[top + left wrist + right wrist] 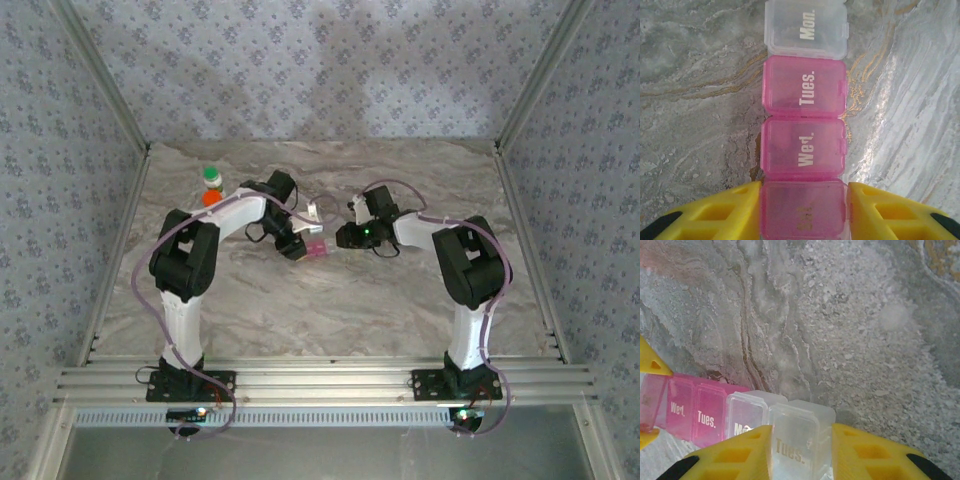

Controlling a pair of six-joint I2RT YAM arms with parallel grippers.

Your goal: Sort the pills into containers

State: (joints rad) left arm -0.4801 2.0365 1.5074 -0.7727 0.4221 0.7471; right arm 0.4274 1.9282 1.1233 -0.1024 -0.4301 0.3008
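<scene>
Two robot arms meet over the middle of a marbled grey counter [330, 310], where the pill box [318, 228] lies flat between them, its pink section toward the left arm and its clear section toward the right. The left claw [297, 247] is closed narrowly on the pink end of the strip: in the left wrist view its yellow fingers [725, 212] press on both sides of the last pink compartment, with pink "Wed." and "Tues." lids and a clear "Mon." lid running away from it. The right claw [350, 236] holds the clear end, its yellow fingers [735, 455] flanking a clear compartment marked "Tues." in the right wrist view. At the back left of the counter, well apart from the box, a green-capped bottle [211, 176] stands just behind an orange-capped bottle [211, 197].
</scene>
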